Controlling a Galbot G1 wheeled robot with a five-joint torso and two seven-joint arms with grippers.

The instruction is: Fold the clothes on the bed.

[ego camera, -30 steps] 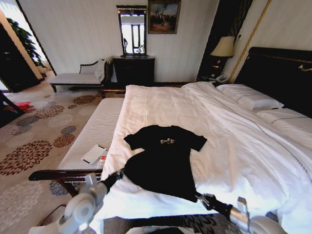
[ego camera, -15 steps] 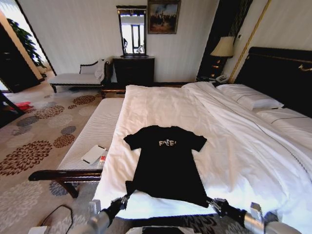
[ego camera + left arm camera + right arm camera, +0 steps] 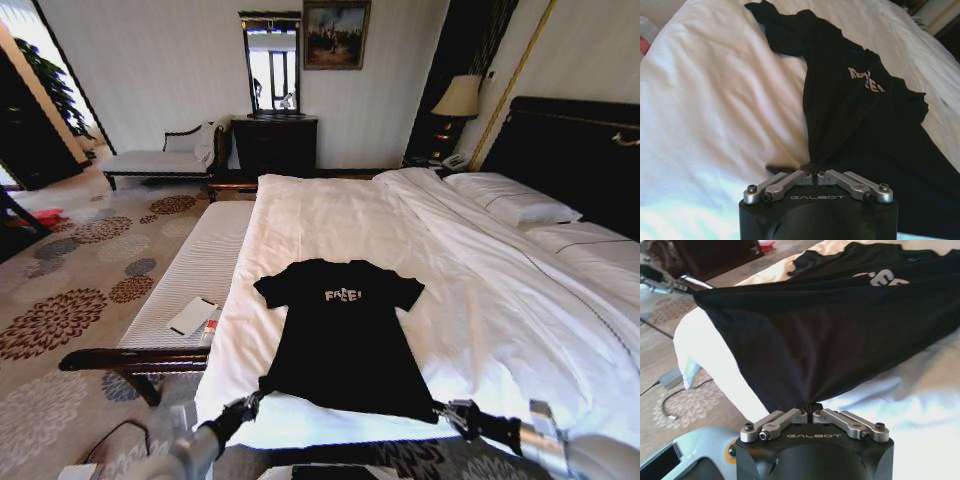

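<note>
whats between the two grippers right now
The T-shirt's bottom hem stretches between them: left gripper shut on one hem corner, right gripper on the other, above the bed's near edge, as seen in the head view.

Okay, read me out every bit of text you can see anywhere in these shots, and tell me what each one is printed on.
"FREE!" in white letters on the chest of the black T-shirt lying on the bed.
"GALBOT" on the black body of the left gripper.
"GALBOT" on the black body of the right gripper.
The flat white item on the bench beside the bed: any print is too small to read.
</note>
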